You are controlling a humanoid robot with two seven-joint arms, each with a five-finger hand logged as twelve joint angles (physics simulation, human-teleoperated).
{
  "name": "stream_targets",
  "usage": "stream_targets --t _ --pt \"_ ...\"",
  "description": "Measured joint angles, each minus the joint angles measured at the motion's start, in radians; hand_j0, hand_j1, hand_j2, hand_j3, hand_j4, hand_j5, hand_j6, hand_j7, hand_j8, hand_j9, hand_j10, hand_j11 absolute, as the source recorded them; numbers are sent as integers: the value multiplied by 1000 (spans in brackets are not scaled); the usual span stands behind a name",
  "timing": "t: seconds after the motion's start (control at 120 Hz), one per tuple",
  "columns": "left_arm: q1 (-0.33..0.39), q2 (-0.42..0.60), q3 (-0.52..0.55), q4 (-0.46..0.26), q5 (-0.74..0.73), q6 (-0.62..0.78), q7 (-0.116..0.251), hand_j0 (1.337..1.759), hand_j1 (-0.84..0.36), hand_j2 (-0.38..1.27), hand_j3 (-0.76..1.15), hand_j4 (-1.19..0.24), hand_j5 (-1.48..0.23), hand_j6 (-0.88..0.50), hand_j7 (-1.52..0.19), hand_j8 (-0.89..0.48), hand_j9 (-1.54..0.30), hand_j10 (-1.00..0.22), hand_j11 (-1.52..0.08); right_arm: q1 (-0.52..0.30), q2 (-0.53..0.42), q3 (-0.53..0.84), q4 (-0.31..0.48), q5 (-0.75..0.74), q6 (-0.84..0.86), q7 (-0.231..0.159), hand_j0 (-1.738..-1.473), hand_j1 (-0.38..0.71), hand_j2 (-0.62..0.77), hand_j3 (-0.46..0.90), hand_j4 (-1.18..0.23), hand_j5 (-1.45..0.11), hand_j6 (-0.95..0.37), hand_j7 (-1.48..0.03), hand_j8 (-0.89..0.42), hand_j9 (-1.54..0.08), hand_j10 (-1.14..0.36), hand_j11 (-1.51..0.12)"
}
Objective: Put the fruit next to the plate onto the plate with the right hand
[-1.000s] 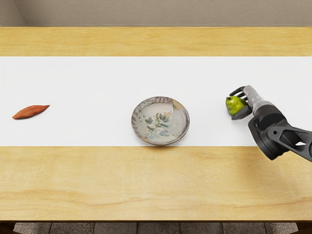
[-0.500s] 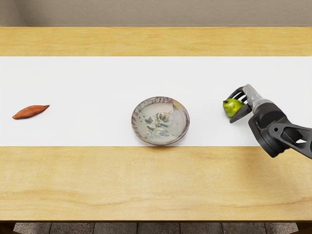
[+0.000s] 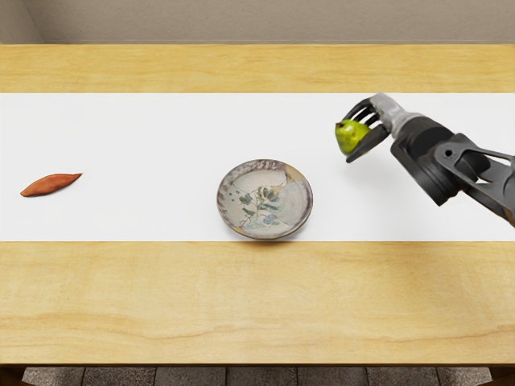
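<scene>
Fruit: green pear [image 3: 348, 137], held right of the plate and slightly farther back, apart from it.
Right hand [image 3: 368, 125]: dark fingers clasped around the pear; arm enters from the right edge.
Plate [image 3: 265, 199]: patterned, centred on the white runner [image 3: 145, 145].
Far left: reddish tapered vegetable [image 3: 51, 184], well apart from the plate.
Table [image 3: 241, 305]: light wood.

Right robot hand [image 3: 368, 121] tight around fruit [image 3: 348, 137]

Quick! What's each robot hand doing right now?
Right hand: closed around the green fruit.
Left hand: not in the picture.
</scene>
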Motion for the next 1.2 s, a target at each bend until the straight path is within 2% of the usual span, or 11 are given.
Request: stream_targets --t 0.35,0.583,0.65,0.675,0.742,0.817,0.917,0.967,1.042,1.125,1.2 --pt "0 0 0 0 0 0 0 1658 349 0 0 0 0 0 0 0 0 0 0 38 97 98 0 19 239 -1 -1655 148 316 0 -675 -894 -465 -891 -397 -887 -597 -893" --pt "0 0 0 0 0 0 0 1658 349 0 0 0 0 0 0 0 0 0 0 37 162 114 0 38 335 0 -1658 222 525 0 -654 -882 -463 -866 -407 -867 -596 -878" --pt "0 0 0 0 0 0 0 1658 349 0 0 0 0 0 0 0 0 0 0 33 172 112 0 39 342 0 -1658 234 509 0 -646 -878 -452 -858 -400 -865 -580 -878" --pt "1 0 0 0 0 0 0 1658 349 0 0 0 0 0 0 0 0 0 0 31 178 113 0 39 342 0 -1658 217 450 0 -616 -834 -445 -817 -394 -823 -559 -834" --pt "0 0 0 0 0 0 0 1658 349 0 0 0 0 0 0 0 0 0 0 21 195 124 -1 64 337 0 -1658 59 325 0 -445 -602 -321 -590 -284 -593 -404 -602" --pt "0 0 0 0 0 0 0 1658 349 0 0 0 0 0 0 0 0 0 0 16 196 143 -1 109 356 0 -1658 -67 225 0 -308 -417 -223 -408 -197 -411 -280 -417" --pt "0 0 0 0 0 0 0 1658 349 0 0 0 0 0 0 0 0 0 0 -3 146 218 -1 197 499 2 -1658 -176 138 0 -189 -255 -137 -250 -122 -252 -172 -255" --pt "1 0 0 0 0 0 0 1658 349 0 0 0 0 0 0 0 0 0 0 -13 97 249 -1 269 607 33 -1658 -214 108 0 -148 -200 -108 -196 -95 -197 -135 -200" --pt "1 0 0 0 0 0 0 1658 349 0 0 0 0 0 0 0 0 0 0 -25 27 276 -1 352 744 104 -1658 -256 75 0 -103 -139 -75 -136 -66 -137 -93 -139" --pt "1 0 0 0 0 0 0 1658 349 0 0 0 0 0 0 0 0 0 0 -46 -46 290 -1 413 865 220 -1658 -287 50 0 -69 -92 -50 -90 -44 -91 -62 -92" --pt "2 0 0 0 0 0 0 1658 349 0 0 0 0 0 0 0 0 0 0 -95 -105 296 -1 440 918 351 -1658 -306 35 0 -48 -64 -35 -62 -31 -63 -43 -64"
